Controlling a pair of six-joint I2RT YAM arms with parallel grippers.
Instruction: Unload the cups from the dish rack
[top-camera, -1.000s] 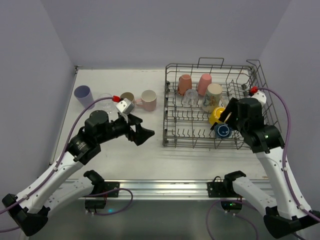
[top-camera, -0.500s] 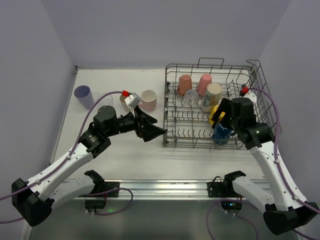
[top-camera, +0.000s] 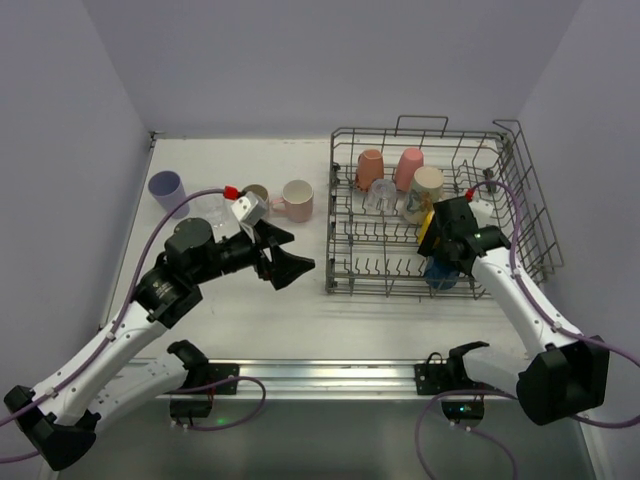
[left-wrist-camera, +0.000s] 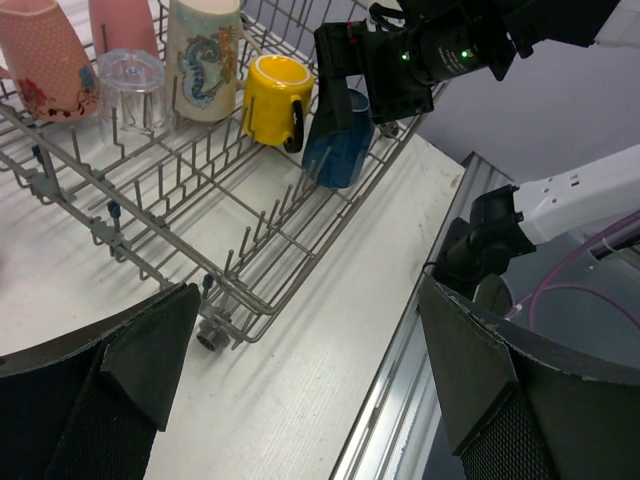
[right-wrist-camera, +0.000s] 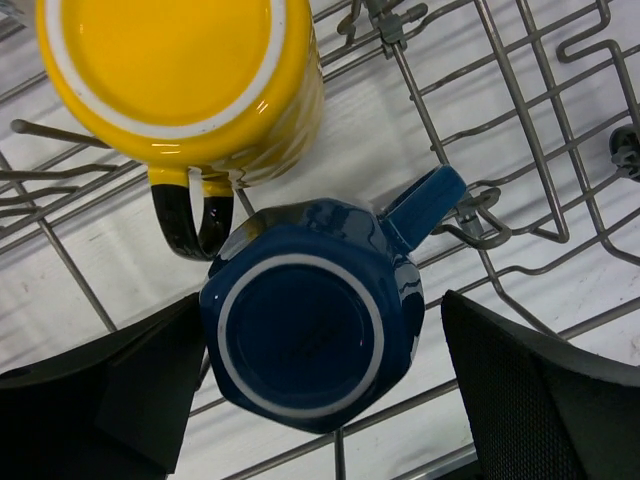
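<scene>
A: Right pincer (right-wrist-camera: 320, 345)?
B: Released. Jaws stand wide, one on either side of the dark blue mug (right-wrist-camera: 305, 340), seen straight down onto its base. Clear gap on the handle side. The other side is too close to tell whether it touches.
A: Where does the mug sit?
B: Base up in the dish rack (top-camera: 500, 150), at the near edge, right of middle. The yellow mug (right-wrist-camera: 180, 80) is just beside it, also base up, with its black handle turned toward the blue one.
A: Left pincer (left-wrist-camera: 308, 300)?
B: Released too, with nothing between the jaws. It hovers over the bench (top-camera: 260, 310) just left of the rack, facing it.
A: Other cups?
B: At the far end of the rack: salmon cup (top-camera: 369, 168), pink cup (top-camera: 408, 167), cream cup (top-camera: 425, 193), and a glass tumbler (top-camera: 381, 195) nearer in. On the bench, far left: lavender cup (top-camera: 167, 193), beige cup (top-camera: 255, 192), pink mug (top-camera: 296, 200).
</scene>
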